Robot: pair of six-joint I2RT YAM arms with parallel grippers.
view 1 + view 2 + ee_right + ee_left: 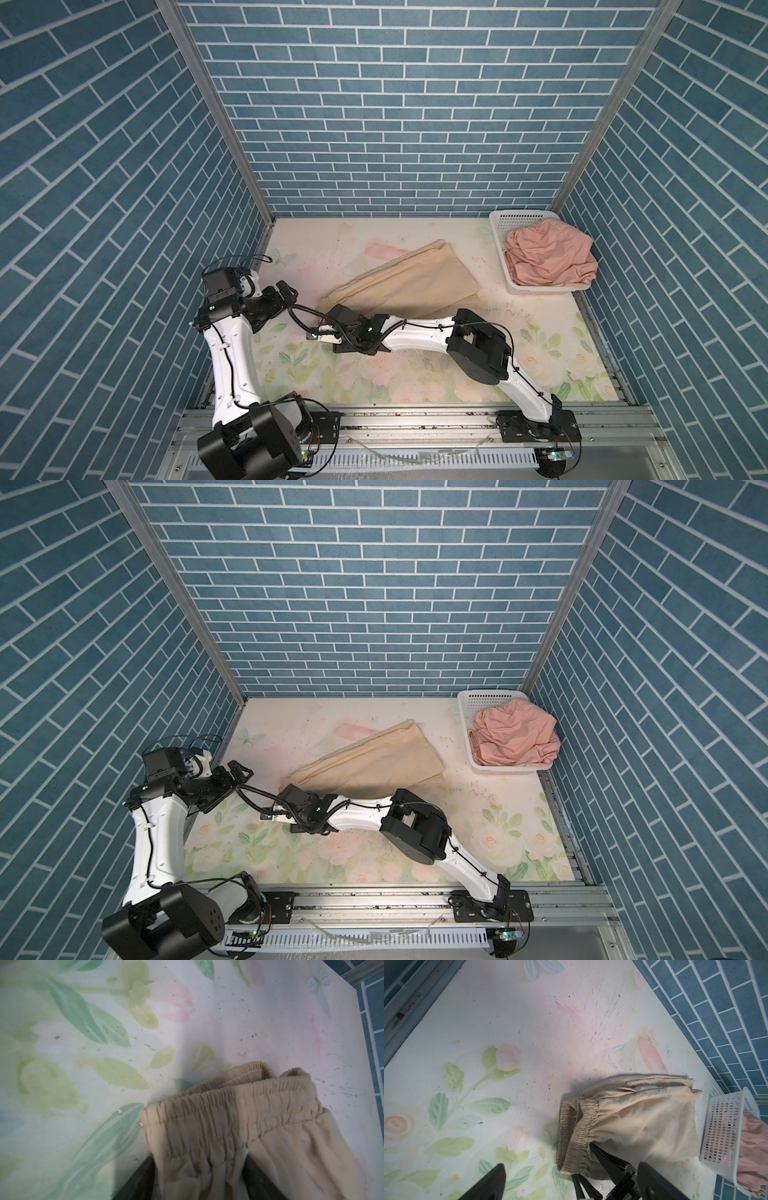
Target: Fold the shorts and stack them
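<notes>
The beige shorts (407, 278) (370, 758) lie folded lengthwise and slanted across the middle of the table, with the gathered waistband (577, 1126) (239, 1105) at the left end. My right gripper (326, 311) (283, 791) (199, 1167) reaches across to that end. It is open, and the bunched waistband sits between its two dark fingers (606, 1157). My left gripper (291, 293) (240, 771) (571, 1165) hovers open just left of the waistband and holds nothing. The pink shorts (548, 253) (515, 733) (751, 1147) lie crumpled in the basket.
A white perforated basket (498, 232) (467, 712) (720, 1126) stands in the back right corner. Blue brick-patterned walls enclose the floral table (374, 374) on three sides. An aluminium rail (415, 419) runs along the front edge.
</notes>
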